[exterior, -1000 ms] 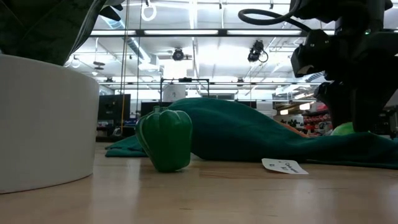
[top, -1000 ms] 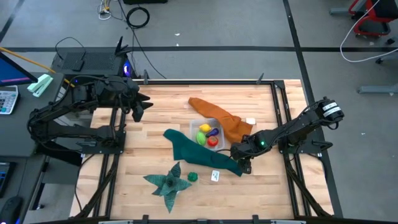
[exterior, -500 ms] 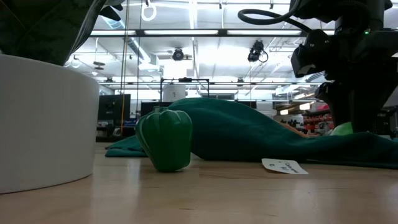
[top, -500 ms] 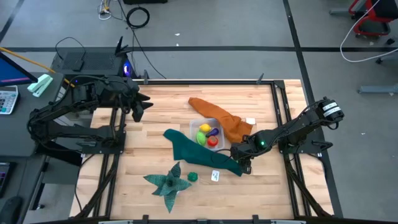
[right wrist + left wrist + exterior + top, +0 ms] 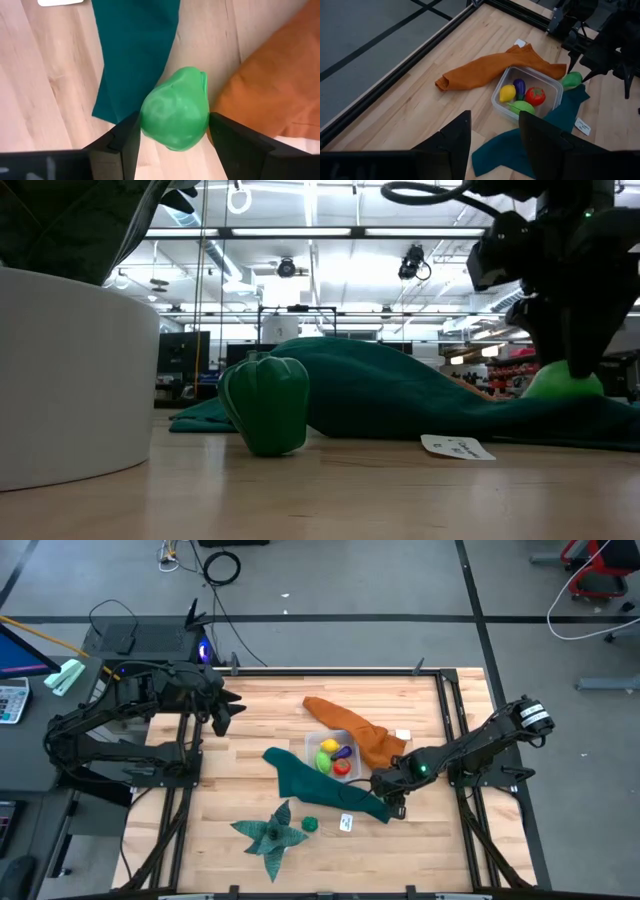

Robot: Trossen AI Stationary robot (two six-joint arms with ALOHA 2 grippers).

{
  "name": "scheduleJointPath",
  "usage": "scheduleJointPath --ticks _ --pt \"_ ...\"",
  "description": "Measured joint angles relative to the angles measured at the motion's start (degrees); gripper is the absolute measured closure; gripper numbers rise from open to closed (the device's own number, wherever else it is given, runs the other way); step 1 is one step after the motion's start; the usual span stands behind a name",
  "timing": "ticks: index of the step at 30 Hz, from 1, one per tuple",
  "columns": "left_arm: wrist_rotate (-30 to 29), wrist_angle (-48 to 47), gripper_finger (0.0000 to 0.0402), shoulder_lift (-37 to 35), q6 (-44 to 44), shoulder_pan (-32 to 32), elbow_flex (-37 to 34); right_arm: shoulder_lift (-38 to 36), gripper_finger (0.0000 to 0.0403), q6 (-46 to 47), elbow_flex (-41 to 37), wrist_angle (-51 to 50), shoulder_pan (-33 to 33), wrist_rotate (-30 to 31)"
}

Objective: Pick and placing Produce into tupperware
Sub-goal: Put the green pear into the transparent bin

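The clear tupperware [image 5: 322, 743] [image 5: 506, 93] sits mid-table with yellow, purple, red and light green produce inside. My right gripper [image 5: 392, 802] [image 5: 174, 136] points down just right of it and is shut on a light green fruit [image 5: 176, 109] [image 5: 562, 384] [image 5: 571, 79], at the edge of the teal cloth [image 5: 305, 778]. The gripper hides that fruit in the high view. A dark green pepper [image 5: 309, 824] [image 5: 265, 402] stands on the wood near the front. My left gripper [image 5: 228, 705] [image 5: 494, 131] hangs open above the table's far left. My right gripper pinches the light green fruit between its two fingers [image 5: 128, 134], one on each of its rounded sides [image 5: 148, 120]. The fingers come from above, pointing down. Its underside [image 5: 560, 394] is level with the teal cloth; whether it is lifted clear, I cannot tell.
An orange cloth [image 5: 356, 730] lies behind and right of the tupperware. A dark green star-shaped leafy piece [image 5: 270, 833] and a small white card [image 5: 346, 823] [image 5: 457, 446] lie near the front edge. A white pot [image 5: 70, 380] fills the low view's left.
In the low view the dark bulk of my right gripper has drawn up a little from in front of the light green fruit. The fruit now shows more fully beneath the fingers. My left arm has kept still.
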Motion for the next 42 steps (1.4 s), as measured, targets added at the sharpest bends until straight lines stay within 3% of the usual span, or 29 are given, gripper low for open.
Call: scheduleJointPath --ticks 18,25,42 --pt "0.0 -0.1 0.0229 0.0 0.0 0.0 0.0 0.0 0.0218 -9.7 15.6 -15.1 -0.1 -0.6" --pt "0.0 -0.1 0.0228 0.0 0.0 0.0 0.0 0.0 0.0218 -13.7 19.6 -14.4 -3.9 0.2" --pt "0.0 -0.1 0.0229 0.0 0.0 0.0 0.0 0.0 0.0220 -24.7 19.7 -6.0 -16.7 -1.2"
